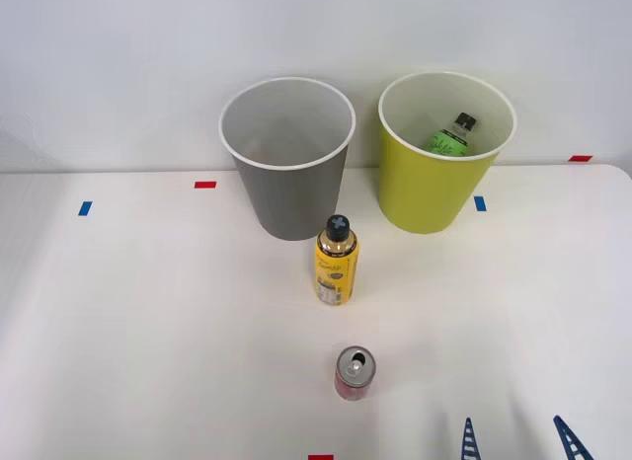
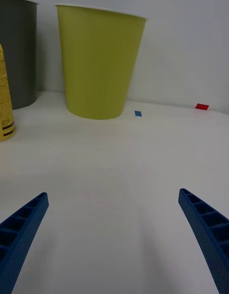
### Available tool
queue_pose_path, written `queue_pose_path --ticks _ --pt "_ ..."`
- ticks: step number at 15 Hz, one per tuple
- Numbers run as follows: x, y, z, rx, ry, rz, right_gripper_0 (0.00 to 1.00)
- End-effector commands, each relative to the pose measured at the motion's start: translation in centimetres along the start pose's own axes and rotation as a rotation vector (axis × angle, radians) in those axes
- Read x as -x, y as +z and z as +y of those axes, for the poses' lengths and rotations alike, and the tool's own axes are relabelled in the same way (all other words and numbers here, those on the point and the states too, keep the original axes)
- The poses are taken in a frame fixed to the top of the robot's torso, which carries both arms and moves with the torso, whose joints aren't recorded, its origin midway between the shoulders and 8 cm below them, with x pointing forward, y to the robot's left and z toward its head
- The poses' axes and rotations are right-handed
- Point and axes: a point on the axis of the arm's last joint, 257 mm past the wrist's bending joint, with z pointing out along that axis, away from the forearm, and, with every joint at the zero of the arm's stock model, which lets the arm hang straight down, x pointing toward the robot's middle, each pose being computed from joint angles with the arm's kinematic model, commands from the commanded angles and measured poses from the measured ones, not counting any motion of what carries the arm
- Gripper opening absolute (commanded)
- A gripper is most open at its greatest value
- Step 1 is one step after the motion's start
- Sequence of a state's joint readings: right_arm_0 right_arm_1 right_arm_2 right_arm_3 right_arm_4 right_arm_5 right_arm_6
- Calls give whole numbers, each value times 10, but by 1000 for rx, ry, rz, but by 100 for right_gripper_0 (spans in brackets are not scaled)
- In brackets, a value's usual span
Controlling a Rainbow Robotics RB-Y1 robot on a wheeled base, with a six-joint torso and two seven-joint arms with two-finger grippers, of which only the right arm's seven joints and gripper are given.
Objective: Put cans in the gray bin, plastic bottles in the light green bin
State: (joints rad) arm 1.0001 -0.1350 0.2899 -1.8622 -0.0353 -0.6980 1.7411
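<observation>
The red can [image 1: 355,372] stands upright near the bench's front edge, likely light, thin-walled and slick (easily dented), so grip its sides mid-height. The right claw [image 1: 517,437], fingers apart and empty, hovers well to the right of it.

lab test bench, white table [image 1: 148,312], coloured tape markers [image 1: 204,185], bare wall [image 1: 118,65]

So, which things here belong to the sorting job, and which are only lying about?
Belong to the job:
- red can
- gray bin
- light green bin
- green-label bottle, lying inside the light green bin
- yellow bottle, probably
- right gripper, open

Just lying about:
- red tape marks
- blue tape marks
</observation>
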Motion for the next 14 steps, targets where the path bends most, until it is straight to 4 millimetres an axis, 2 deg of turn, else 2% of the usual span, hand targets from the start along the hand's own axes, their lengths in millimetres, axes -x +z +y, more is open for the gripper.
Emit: queue_pose_path --ticks 1,14 --pt "0 0 0 0 0 0 94" --pt "0 0 0 0 0 0 94"
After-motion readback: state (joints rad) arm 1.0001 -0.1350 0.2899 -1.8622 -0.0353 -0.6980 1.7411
